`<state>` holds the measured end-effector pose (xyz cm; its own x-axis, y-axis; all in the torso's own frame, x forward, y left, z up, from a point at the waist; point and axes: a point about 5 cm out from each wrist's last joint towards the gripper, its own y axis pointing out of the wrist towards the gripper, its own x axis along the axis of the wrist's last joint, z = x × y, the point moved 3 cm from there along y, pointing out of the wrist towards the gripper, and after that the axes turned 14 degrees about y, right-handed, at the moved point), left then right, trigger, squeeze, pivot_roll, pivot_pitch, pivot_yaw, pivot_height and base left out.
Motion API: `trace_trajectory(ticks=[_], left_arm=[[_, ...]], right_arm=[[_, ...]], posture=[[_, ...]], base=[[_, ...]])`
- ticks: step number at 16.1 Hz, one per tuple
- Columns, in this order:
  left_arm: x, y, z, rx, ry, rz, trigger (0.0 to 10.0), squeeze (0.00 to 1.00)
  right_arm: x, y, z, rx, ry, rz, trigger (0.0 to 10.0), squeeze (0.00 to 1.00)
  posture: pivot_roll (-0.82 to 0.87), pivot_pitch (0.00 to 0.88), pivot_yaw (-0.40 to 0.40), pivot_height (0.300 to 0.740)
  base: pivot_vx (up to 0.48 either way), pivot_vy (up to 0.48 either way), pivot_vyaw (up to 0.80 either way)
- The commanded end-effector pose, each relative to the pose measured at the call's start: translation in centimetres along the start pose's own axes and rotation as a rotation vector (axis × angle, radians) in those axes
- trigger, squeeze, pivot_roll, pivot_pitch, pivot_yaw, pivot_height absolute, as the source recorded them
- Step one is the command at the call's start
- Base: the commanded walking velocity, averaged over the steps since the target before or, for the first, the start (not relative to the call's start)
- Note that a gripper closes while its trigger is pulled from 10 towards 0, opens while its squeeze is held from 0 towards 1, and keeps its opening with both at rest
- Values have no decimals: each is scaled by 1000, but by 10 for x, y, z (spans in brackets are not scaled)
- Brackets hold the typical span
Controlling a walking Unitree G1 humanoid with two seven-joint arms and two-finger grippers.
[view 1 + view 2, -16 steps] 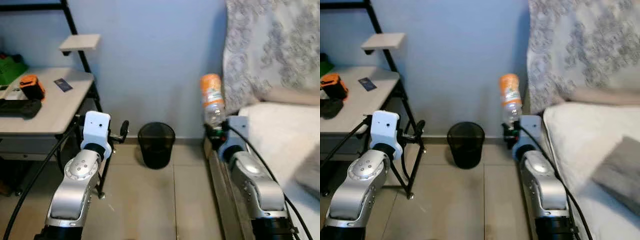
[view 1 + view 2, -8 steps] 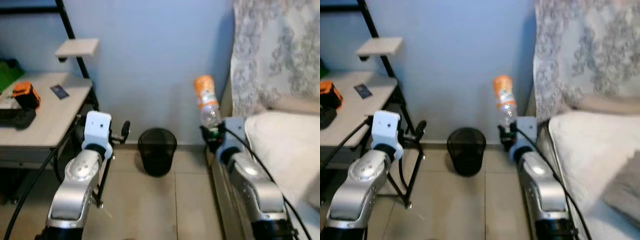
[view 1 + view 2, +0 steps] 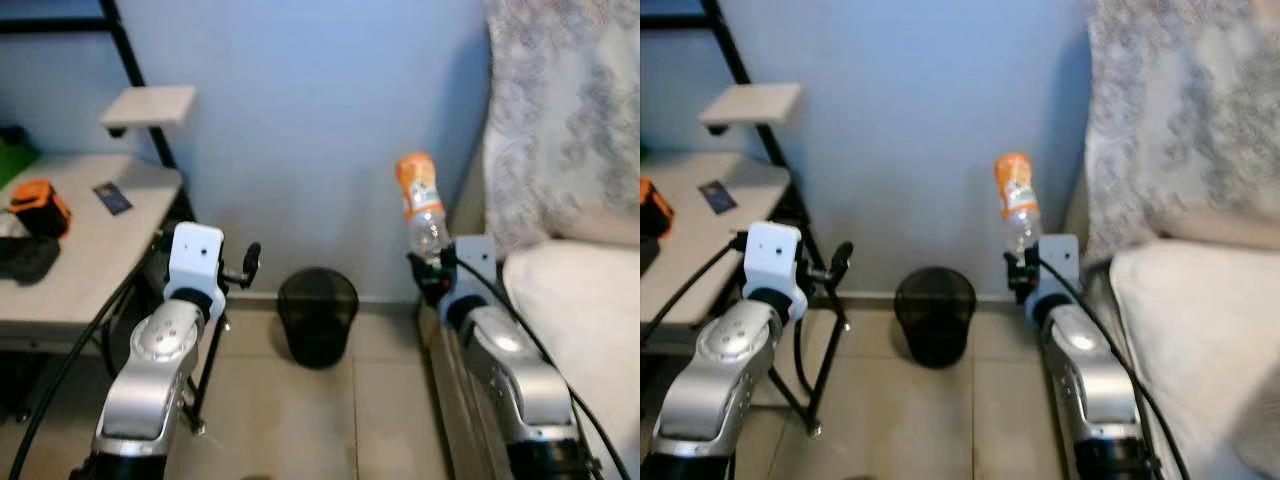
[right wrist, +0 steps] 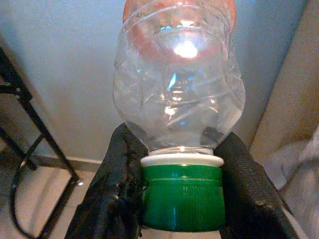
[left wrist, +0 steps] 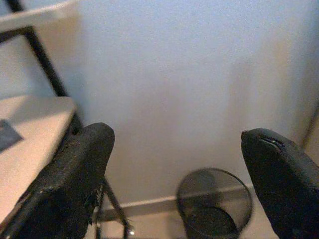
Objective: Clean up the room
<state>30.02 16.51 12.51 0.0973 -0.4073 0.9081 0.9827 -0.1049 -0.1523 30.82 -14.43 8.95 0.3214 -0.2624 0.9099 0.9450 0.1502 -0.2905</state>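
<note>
My right gripper [image 3: 428, 268] is shut on the green cap end of an empty clear plastic bottle [image 3: 419, 203] with an orange label, held cap down and tilted. The right wrist view shows the bottle [image 4: 178, 94], its green cap [image 4: 182, 191] and the black fingers [image 4: 114, 189] pressed on both sides. A black mesh waste bin [image 3: 317, 316] stands on the tiled floor against the blue wall, left of and below the bottle. My left gripper [image 3: 245, 266] is open and holds nothing; between its fingers [image 5: 75, 184] the bin [image 5: 214, 201] shows ahead.
A light desk [image 3: 90, 250] with a black metal frame stands at the left, carrying an orange object [image 3: 35, 203], a dark card [image 3: 111, 197] and a black item. A bed [image 3: 590, 300] with a patterned cover lies at the right. A small shelf [image 3: 148, 104] hangs above the desk.
The camera has swung and moved, so the desk and bed have shifted in the picture. The bottle stays in my right gripper, held slightly lower in the picture. The left gripper is unchanged.
</note>
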Motion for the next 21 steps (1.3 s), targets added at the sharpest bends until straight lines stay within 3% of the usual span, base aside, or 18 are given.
trace_trajectory(ticks=[1,8,11,16,18,21], left_arm=[[2,-1,10,29,22,-5,10000,0],[15,0,14,86,-2,-93,10000,0],[16,0,11,55,-17,-101,10000,0],[7,0,8,23,-9,-44,10000,0],[1,-1,7,13,25,-13,10000,12],[-2,-2,5,-4,38,2,10000,39]], right_arm=[[1,2,9,16,-40,-5,10000,0],[4,1,12,34,1,-27,10000,0],[4,1,15,55,0,-23,10000,0],[0,1,14,48,32,7,10000,0],[-4,1,5,3,-24,21,10000,0],[-6,1,2,-5,-22,41,10000,0]], posture=[[20,0,36,740],[20,0,37,740],[20,0,37,740],[19,0,38,740],[18,0,37,740],[17,0,37,740]], base=[[349,0,0],[339,0,0],[456,0,0],[416,0,0],[371,0,0],[360,0,0]])
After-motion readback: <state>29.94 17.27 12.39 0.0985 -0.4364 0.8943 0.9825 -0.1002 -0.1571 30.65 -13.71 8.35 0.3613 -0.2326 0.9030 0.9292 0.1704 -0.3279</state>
